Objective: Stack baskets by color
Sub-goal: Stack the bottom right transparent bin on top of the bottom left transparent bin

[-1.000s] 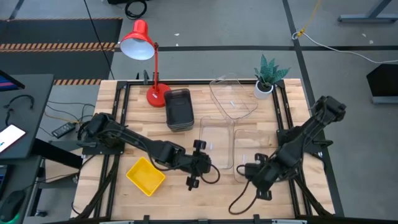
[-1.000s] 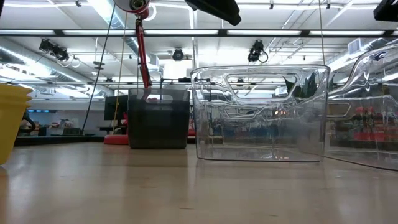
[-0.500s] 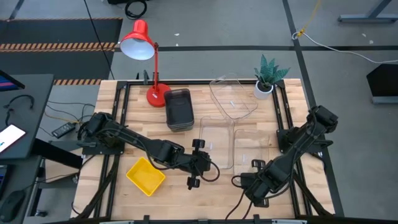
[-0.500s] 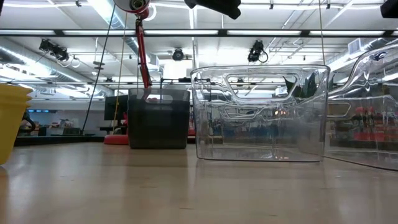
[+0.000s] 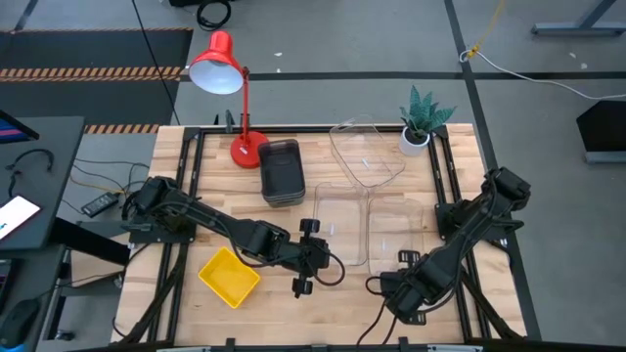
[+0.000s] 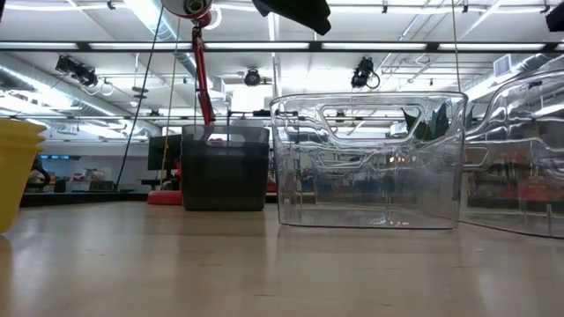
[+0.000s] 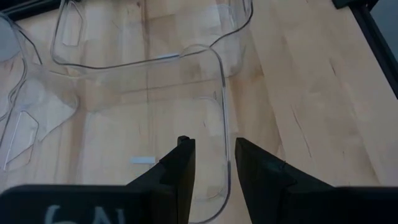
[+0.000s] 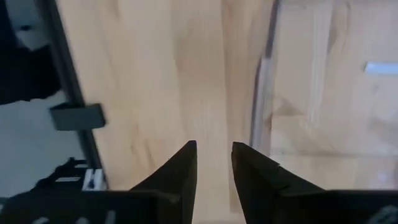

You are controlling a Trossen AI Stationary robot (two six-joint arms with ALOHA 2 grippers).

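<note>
White marks like "6 N" on the left gripper, a small white label strip on the clear basket, no brands

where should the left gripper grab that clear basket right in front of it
Judging from the left wrist view, take the clear basket by its thin upright side wall near the rounded corner, coming down from above. The left gripper is open with that rim running between its fingers, one finger inside the basket and one outside, so the wall would fit. The floor is too wide to span.
</note>
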